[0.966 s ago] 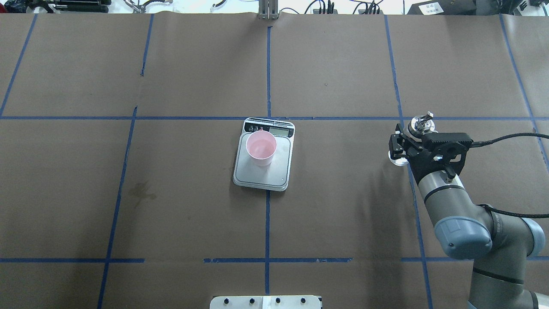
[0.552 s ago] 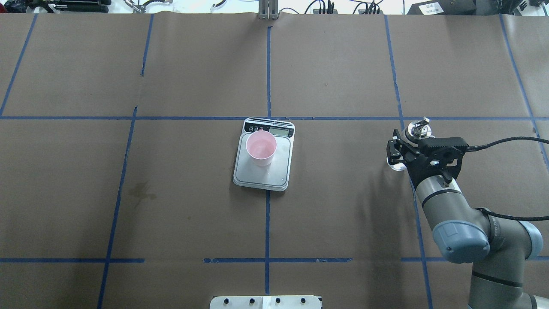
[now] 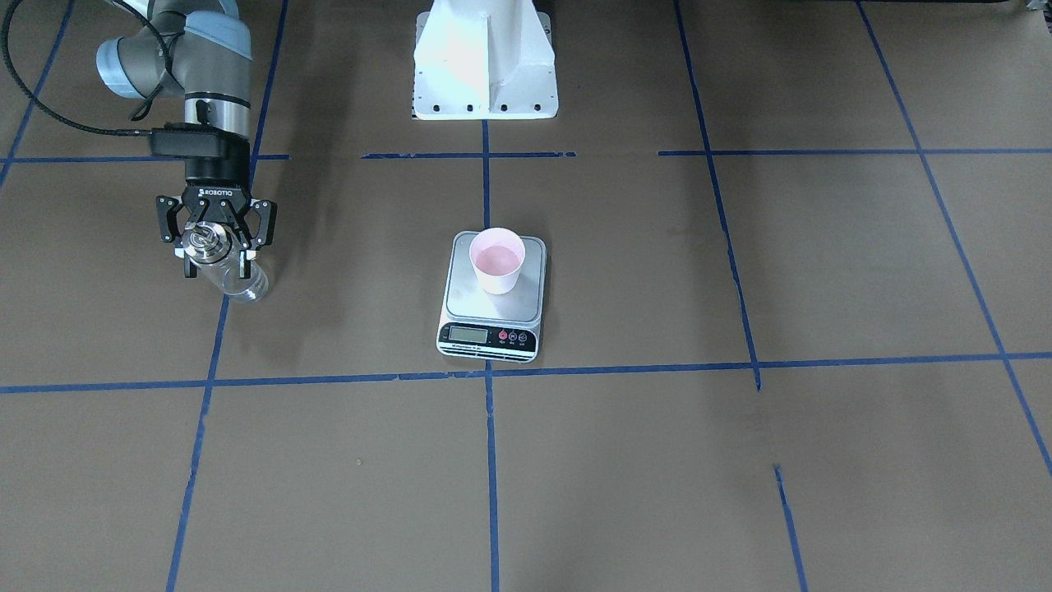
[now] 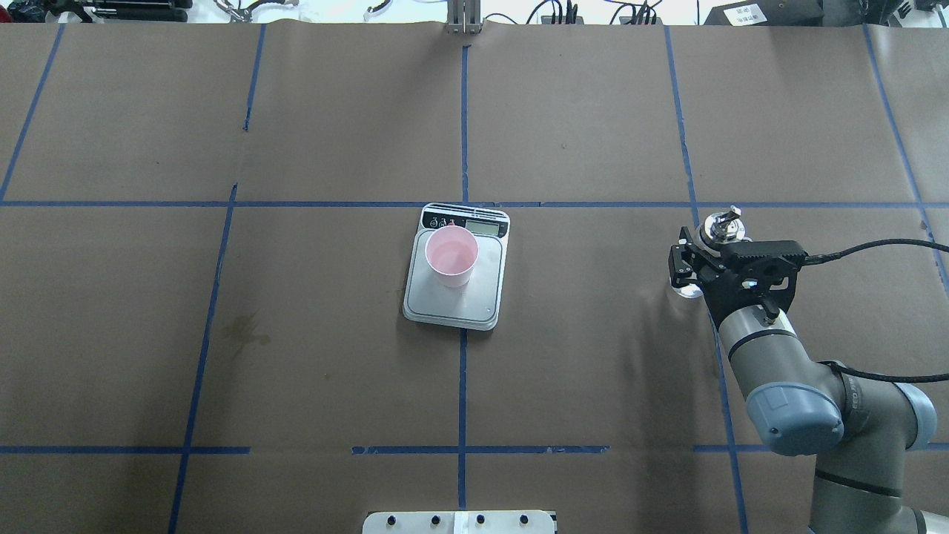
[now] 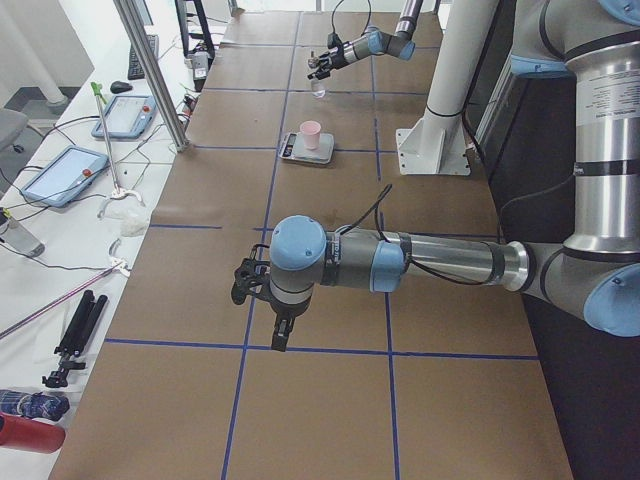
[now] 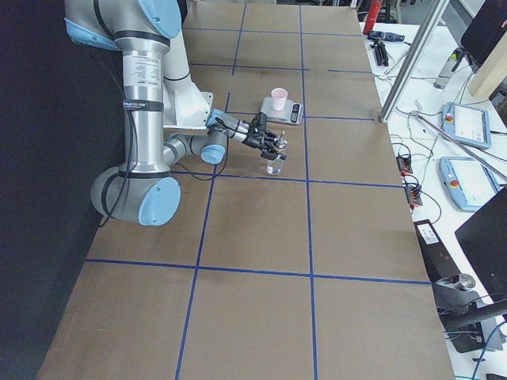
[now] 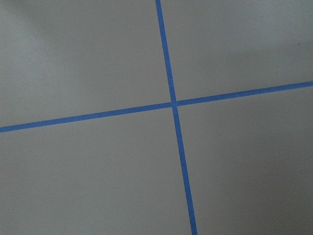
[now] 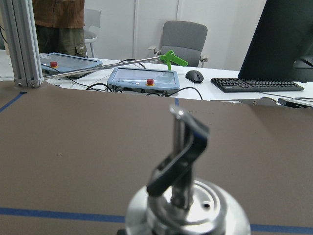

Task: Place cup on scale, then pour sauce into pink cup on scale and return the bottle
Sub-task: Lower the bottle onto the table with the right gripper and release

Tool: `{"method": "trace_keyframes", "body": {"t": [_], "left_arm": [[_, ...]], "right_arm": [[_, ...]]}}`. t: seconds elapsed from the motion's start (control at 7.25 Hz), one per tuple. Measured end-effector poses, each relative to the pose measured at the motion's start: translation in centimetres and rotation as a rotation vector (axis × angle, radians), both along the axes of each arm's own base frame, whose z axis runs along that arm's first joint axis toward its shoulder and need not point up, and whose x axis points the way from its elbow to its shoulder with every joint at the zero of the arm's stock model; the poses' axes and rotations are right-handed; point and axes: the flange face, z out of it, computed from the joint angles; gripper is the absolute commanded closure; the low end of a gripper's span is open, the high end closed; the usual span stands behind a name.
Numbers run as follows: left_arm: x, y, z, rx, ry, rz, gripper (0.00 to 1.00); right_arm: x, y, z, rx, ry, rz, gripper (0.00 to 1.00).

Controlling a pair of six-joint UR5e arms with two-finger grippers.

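The right arm (image 4: 771, 356) is reached forward over the table's right side, bent at the elbow. Its wrist is held low and about level, so that the right gripper (image 3: 215, 256) is pointed away from the base. Its fingers (image 3: 244, 261) are closed on either side of the bottle (image 3: 237, 281), just under the cap. The left arm (image 5: 440, 265) is stretched out level above the table, with the wrist turned downward. The left gripper (image 5: 243, 287) is hung clear of the surface; its fingers are parted wide.
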Motion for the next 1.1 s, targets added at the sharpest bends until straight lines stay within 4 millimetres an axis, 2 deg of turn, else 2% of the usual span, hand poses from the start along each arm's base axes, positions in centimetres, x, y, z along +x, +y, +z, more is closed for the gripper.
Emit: {"method": "trace_keyframes", "body": {"t": [0.55,0.69,0.97,1.1], "left_arm": [[-0.02,0.00,-0.01,0.001,0.000,0.000,0.00],[-0.02,0.00,-0.01,0.001,0.000,0.000,0.00],[-0.01,-0.01,-0.01,0.001,0.000,0.000,0.00],[0.00,-0.01,-0.01,0.001,0.000,0.000,0.00]], "right_arm": [[-0.21,-0.01,0.57,-0.004,0.010,-0.001,0.99],[-0.24,0.01,0.61,-0.004,0.010,-0.002,0.93],[-0.26,0.02,0.63,-0.004,0.010,-0.002,0.92],[-0.26,0.02,0.65,-0.004,0.009,-0.002,0.82]]}}
